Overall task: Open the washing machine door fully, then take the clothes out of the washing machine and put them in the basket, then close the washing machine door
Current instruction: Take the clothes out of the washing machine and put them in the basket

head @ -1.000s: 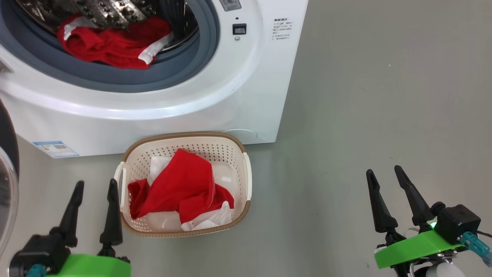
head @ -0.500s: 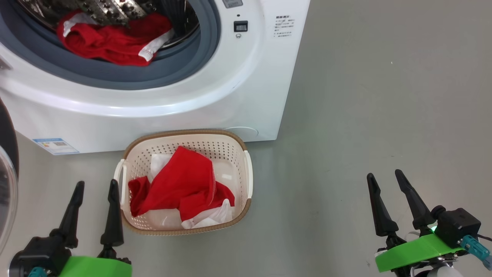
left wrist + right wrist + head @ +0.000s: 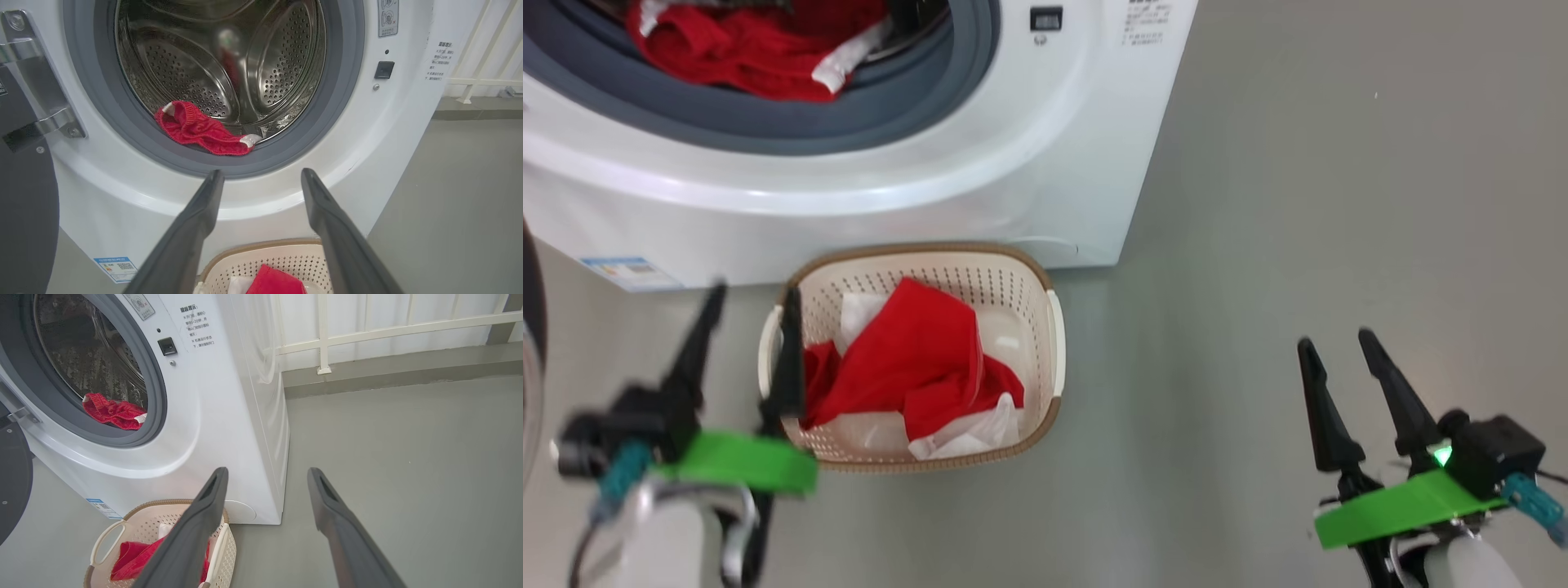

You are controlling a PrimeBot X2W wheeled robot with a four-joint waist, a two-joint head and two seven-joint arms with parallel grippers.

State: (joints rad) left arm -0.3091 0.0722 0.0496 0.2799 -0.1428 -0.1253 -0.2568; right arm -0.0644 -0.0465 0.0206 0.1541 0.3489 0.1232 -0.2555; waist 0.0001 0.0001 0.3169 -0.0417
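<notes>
Spread and empty – left gripper (image 3: 754, 291), right gripper (image 3: 1335, 339) – while red clothes (image 3: 915, 359) lie mid-basket (image 3: 915, 247) and at the washing machine (image 3: 1013, 163) drum's front edge.

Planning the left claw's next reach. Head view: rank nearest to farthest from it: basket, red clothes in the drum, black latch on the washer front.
From the left claw:
1. basket: right beside it, on its right.
2. red clothes: ahead, inside the washer.
3. black latch: farthest, ahead and to the right on the front panel.
</notes>
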